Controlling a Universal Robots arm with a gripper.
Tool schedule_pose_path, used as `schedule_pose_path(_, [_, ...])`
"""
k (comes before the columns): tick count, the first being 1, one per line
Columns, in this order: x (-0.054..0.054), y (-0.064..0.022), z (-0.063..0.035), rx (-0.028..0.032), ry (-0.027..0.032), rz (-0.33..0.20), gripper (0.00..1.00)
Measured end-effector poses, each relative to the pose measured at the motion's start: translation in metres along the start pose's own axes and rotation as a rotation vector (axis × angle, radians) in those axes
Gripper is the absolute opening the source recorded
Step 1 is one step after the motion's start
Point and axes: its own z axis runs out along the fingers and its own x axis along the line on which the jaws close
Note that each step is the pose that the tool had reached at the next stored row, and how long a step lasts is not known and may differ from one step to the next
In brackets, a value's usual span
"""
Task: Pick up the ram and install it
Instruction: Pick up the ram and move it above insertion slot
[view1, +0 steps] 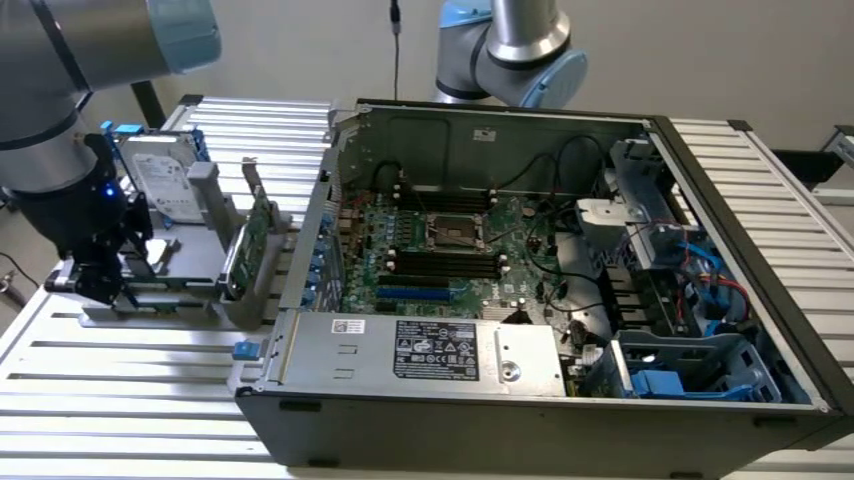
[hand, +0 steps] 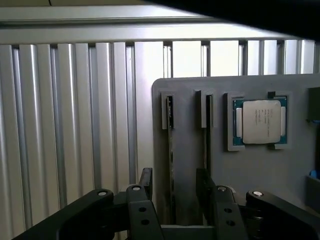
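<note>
Fingers (hand: 146, 181) wide apart, empty, astride the ram (hand: 170, 150) in a gray holder (hand: 189, 150), processor chip (hand: 260, 121) nearby

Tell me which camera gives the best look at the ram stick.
The wrist view: the ram stands edge-on in a slot of the grey holder, between the open fingers. In the exterior view the gripper sits low over that holder and hides part of the stick.
</note>
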Motion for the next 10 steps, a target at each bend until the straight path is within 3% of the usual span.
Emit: schedule_pose_path(10, [0.002,0.0003,0.0156,0.0108,0.0002,-0.017,0.48])
